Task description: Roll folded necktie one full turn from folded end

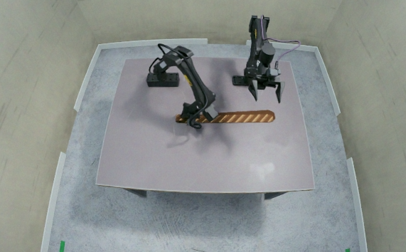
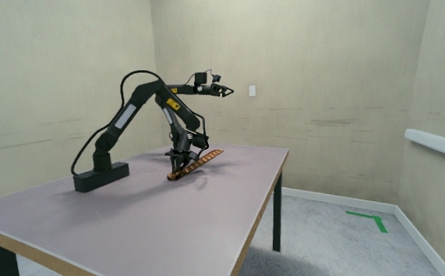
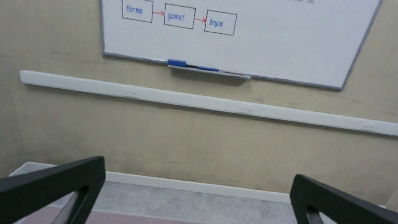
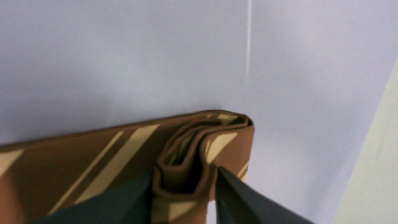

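The necktie [image 1: 247,117] [image 2: 207,157] [image 4: 100,162] lies along the desk [image 1: 139,156] [image 2: 133,218] [image 3: 100,219], its end bunched between the right gripper's [image 1: 184,118] [image 2: 175,171] [image 4: 185,186] partly open fingers. The left gripper [image 1: 267,100] [image 2: 232,91] [image 3: 199,176] is wide open. Rolling seems begun; next, release and lay it low.
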Motion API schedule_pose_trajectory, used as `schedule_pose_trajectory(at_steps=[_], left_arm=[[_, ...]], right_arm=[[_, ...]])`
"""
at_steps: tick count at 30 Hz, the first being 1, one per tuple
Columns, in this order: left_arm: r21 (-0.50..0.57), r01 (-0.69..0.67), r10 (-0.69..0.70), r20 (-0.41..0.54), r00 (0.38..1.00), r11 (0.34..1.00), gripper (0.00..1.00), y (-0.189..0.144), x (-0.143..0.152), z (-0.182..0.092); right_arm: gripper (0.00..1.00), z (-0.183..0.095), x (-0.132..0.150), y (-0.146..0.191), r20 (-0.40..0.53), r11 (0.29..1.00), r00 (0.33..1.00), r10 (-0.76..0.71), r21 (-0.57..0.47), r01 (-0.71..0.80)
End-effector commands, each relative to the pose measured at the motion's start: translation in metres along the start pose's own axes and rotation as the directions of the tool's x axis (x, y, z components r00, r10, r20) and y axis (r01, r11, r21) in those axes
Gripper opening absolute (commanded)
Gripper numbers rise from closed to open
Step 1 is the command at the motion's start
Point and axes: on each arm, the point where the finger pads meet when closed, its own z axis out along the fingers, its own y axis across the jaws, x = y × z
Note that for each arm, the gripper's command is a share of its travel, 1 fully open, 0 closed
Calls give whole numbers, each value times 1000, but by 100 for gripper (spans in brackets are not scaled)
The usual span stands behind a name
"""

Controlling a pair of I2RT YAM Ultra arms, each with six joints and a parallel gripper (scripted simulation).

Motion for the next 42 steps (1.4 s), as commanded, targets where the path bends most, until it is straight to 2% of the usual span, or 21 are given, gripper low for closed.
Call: schedule_pose_trajectory(at_steps=[1, 24, 42], left_arm=[[2, 11, -11, 80, 997, 1000, 100, 1, -30, 0], [2, 11, -11, 80, 997, 1000, 100, 1, -30, 0], [2, 11, -11, 80, 997, 1000, 100, 1, -30, 0]], right_arm=[[28, -20, -6, 1, 25, 998, 1000, 15, -64, -14], [28, -54, -5, 2, 48, 972, 999, -15, -232, 26], [28, -54, -5, 2, 48, 972, 999, -15, -232, 26]])
